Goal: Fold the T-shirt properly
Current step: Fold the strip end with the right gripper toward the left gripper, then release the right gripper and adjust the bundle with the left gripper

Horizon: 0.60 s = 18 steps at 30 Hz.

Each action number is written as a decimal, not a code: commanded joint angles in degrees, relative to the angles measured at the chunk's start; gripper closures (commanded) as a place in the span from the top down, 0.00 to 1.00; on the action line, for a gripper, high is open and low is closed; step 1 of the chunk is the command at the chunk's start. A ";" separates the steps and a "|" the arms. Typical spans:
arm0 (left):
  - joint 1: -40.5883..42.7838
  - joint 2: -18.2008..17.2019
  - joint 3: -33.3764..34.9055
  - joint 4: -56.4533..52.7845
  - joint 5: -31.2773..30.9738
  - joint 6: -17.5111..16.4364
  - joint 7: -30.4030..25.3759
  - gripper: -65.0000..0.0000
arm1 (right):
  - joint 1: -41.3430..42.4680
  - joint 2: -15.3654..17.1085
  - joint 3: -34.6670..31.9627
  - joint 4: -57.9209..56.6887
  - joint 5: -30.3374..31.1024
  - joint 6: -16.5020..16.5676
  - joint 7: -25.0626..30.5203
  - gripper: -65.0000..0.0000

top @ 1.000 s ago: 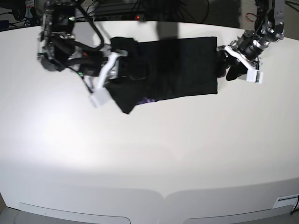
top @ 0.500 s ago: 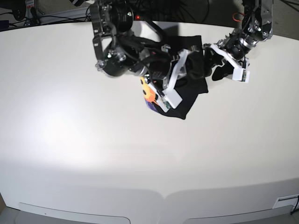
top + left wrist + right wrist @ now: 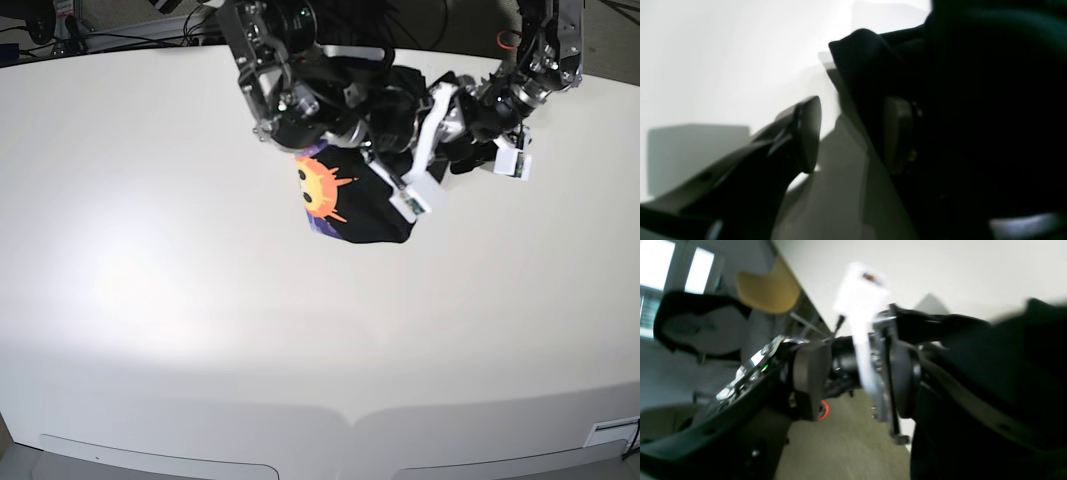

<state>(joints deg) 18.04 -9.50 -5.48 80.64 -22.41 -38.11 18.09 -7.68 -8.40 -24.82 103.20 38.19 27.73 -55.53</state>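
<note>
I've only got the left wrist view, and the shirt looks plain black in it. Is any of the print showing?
Observer: Yes. The base view shows part of the orange sun-face print on the T-shirt, on that view's left side of the cloth.

Operator: And the right claw, is it pinching any cloth?

Observer: No, the right wrist view shows its fingers apart, with no cloth between them.

Black T-shirt [image 3: 372,205], sun print partly showing, lies bunched.
</note>
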 commanded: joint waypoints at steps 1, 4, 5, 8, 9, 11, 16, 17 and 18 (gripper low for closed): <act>0.50 -0.13 0.37 -0.46 2.95 0.98 4.57 0.45 | 1.05 -0.60 -0.48 0.87 2.91 0.90 1.05 0.50; 0.15 -0.81 0.22 -0.44 2.91 0.98 4.55 0.45 | 2.16 -0.60 -0.70 0.87 8.20 0.98 0.02 0.50; -0.04 -1.49 0.20 -0.39 2.89 1.01 4.52 0.45 | 2.73 -0.60 -0.70 0.90 9.57 0.98 -0.46 0.50; -0.66 -4.81 0.20 0.22 2.38 1.53 4.55 0.45 | 4.98 -0.60 -0.61 0.92 10.05 1.22 -1.64 0.50; -0.76 -6.10 0.20 0.74 1.18 2.54 4.59 0.45 | 5.90 -0.60 -0.35 0.94 9.22 1.60 -2.01 0.50; -0.68 -8.94 0.20 2.32 -2.51 4.90 4.59 0.45 | 7.67 -0.60 0.61 0.94 6.78 1.86 -2.82 0.50; 0.61 -16.70 0.17 9.55 -13.62 7.41 6.14 0.45 | 11.72 -0.60 6.19 0.94 -0.55 1.84 -2.99 0.50; 0.92 -17.73 0.20 11.67 -14.73 7.56 7.54 0.45 | 12.41 -0.60 7.72 0.94 -2.56 1.84 -2.97 0.50; 1.25 -18.34 0.20 13.94 -15.67 7.61 9.31 0.45 | 13.05 -0.60 9.29 0.94 -4.46 1.84 -2.95 0.50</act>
<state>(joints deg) 19.68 -27.40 -5.10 93.73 -37.10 -29.85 29.19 4.45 -8.45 -15.31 103.15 32.67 29.17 -59.61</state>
